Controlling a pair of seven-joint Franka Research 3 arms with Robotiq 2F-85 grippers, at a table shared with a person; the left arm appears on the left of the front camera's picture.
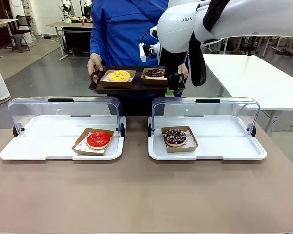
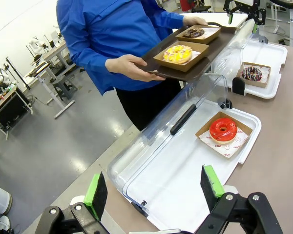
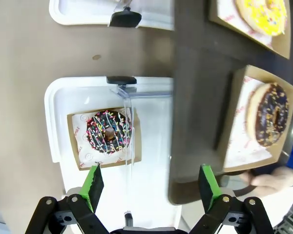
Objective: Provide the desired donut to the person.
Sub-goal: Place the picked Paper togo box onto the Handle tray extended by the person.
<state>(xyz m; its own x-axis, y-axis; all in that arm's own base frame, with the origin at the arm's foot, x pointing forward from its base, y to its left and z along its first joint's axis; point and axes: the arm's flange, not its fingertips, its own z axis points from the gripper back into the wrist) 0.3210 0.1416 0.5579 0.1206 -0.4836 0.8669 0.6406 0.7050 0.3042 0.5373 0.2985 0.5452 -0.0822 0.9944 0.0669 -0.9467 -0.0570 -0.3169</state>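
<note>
The person point(image 1: 122, 29) in a blue coat stands across the table holding a dark serving tray point(image 1: 100, 87) with both hands. On it sit a yellow-iced donut point(image 1: 119, 76) and a chocolate donut point(image 1: 154, 73), each in a brown paper tray. My right gripper point(image 1: 172, 90) hangs open above the tray's right end, right beside the chocolate donut point(image 3: 267, 114), with nothing between its fingers point(image 3: 94, 184). My left gripper point(image 2: 154, 187) is open and empty, high off to the left of the left display case point(image 2: 151, 190).
Two white display cases point(image 1: 49, 153) point(image 1: 234, 153) stand side by side with clear lids raised. The left holds a red-iced donut point(image 1: 98, 139), the right a sprinkled chocolate donut point(image 1: 175, 137). Bare brown tabletop point(image 1: 146, 195) lies in front. A white table point(image 1: 263, 78) stands at the back right.
</note>
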